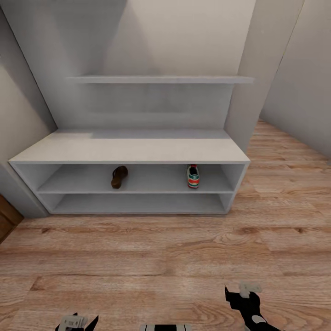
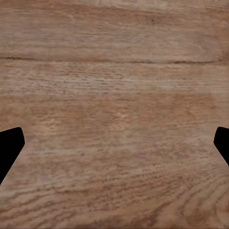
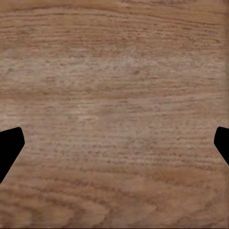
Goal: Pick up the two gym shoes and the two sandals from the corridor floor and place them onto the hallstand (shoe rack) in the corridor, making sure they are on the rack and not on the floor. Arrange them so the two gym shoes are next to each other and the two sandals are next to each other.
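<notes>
Both grippers, left (image 2: 114,148) and right (image 3: 114,148), hang spread wide and empty, pointing down over the wood-plank floor (image 1: 138,257) at the frame's bottom.

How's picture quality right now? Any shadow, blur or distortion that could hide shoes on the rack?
Head view: wide-angle bend at the edges; soft shadow under the hallstand top dims the upper shelf, yet the sandal and gym shoe read clearly; no glare. Left wrist view: floor grain slightly soft, evenly lit, between the open left gripper fingertips. Right wrist view: same soft grain, right gripper open.
</notes>
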Controlling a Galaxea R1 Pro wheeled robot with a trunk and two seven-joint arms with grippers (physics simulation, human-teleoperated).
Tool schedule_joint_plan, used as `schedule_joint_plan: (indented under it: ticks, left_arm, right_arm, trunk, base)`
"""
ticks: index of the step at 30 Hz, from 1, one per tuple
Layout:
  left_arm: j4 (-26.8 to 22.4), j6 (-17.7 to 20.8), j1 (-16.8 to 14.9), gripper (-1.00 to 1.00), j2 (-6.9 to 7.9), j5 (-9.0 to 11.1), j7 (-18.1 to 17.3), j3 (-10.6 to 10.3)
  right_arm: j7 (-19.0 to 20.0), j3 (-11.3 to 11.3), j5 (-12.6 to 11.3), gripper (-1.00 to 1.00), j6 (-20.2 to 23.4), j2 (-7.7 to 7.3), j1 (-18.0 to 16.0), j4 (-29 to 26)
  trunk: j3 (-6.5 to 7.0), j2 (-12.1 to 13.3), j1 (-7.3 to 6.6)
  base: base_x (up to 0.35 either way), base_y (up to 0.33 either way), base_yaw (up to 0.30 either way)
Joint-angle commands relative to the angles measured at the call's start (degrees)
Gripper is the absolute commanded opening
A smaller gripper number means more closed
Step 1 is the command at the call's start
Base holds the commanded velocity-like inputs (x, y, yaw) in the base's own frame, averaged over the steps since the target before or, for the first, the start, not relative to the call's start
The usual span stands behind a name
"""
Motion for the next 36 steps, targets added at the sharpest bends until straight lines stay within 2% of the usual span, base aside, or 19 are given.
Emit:
schedule_joint_plan:
  ticks: [1,2,3,11,28,30,36]
  left_arm:
    - [0.35,-0.34,-0.03,1.00,-0.02,0.49,-0.53,0.18]
    - [0.63,-0.75,-0.03,1.00,-0.03,0.51,-0.51,0.19]
    - [1.97,-2.88,-0.04,1.00,-0.13,0.63,-0.35,0.23]
    - [2.28,-3.41,-0.05,1.00,-0.14,0.58,-0.02,0.29]
    - [2.28,-3.53,-0.05,1.00,-0.14,0.69,0.24,0.24]
    - [2.28,-3.54,-0.04,1.00,-0.14,0.68,0.24,0.24]
    - [2.28,-3.54,-0.03,1.00,-0.14,0.66,0.24,0.24]
  right_arm:
    - [-0.24,-0.39,0.59,1.00,-0.30,-0.01,0.07,0.07]
    - [-0.25,-0.39,0.58,1.00,-0.43,-0.01,0.19,0.06]
    - [-0.43,-0.39,0.53,1.00,-1.53,-0.03,0.73,0.09]
    - [-0.63,-0.47,0.48,1.00,-1.75,-0.04,0.88,0.14]
    - [-0.73,-0.63,0.39,1.00,-1.85,-0.26,1.82,0.05]
    - [-0.73,-0.64,0.39,1.00,-1.86,-0.37,1.85,0.05]
    - [-0.73,-0.68,0.39,1.00,-1.94,-1.23,1.93,0.05]
  trunk:
    - [-0.04,-0.02,-0.01]
    - [-0.04,-0.02,-0.01]
    - [-0.04,-0.02,-0.01]
    - [-0.04,-0.02,-0.01]
    - [-0.03,-0.02,-0.01]
    - [0.43,0.03,-0.07]
    - [1.61,2.44,-1.39]
  base:
    - [0.000,0.000,0.000]
    - [0.000,0.000,0.000]
    - [0.000,0.000,0.000]
    - [0.000,0.000,-0.094]
    - [0.000,0.000,-0.267]
    - [0.000,0.000,-0.274]
    - [0.000,0.000,-0.275]
